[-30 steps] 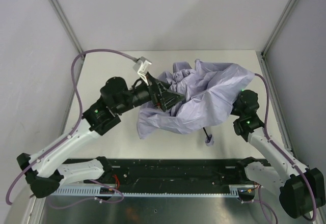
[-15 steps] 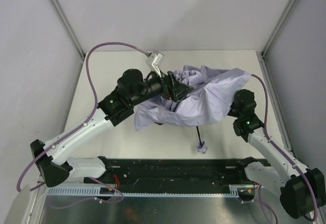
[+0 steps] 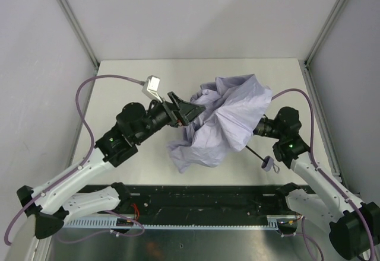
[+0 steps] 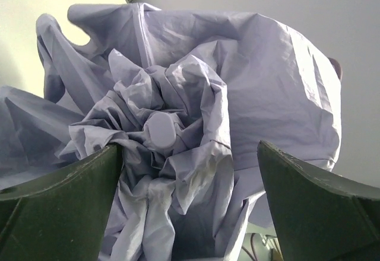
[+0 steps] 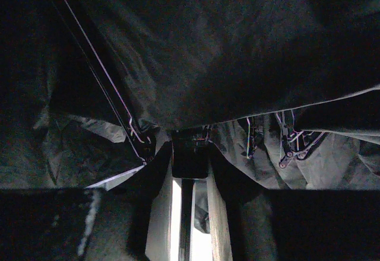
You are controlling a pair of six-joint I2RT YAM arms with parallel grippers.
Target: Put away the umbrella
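**Umbrella bunched mid-counter, one claw wide, one clamped beneath**

The umbrella [image 3: 228, 115] sits over the middle of the pale counter [image 3: 124, 89], a little right of centre. Its lavender-grey canopy [image 4: 267, 83] is crumpled into a loose heap that trails down toward the near side. A thin black shaft [image 3: 254, 153] slants out from under the canopy's near-right edge and ends in a small pale handle [image 3: 268, 165] with a loop, close to the right arm.

The left claw [image 4: 187, 154] comes in from the left with its jaws spread wide and gripping nothing. In the left wrist view, the wrinkled crown of the canopy and its small round cap [image 4: 161, 129] lie between the two dark fingers [image 4: 65, 201], with fabric against the left one.

The right claw [image 5: 190, 154] reaches in from the right and is buried under the fabric. Its own camera shows the jaws drawn narrow on a black block of the umbrella's frame, with thin metal ribs [image 5: 113, 89] fanning above in the dark.
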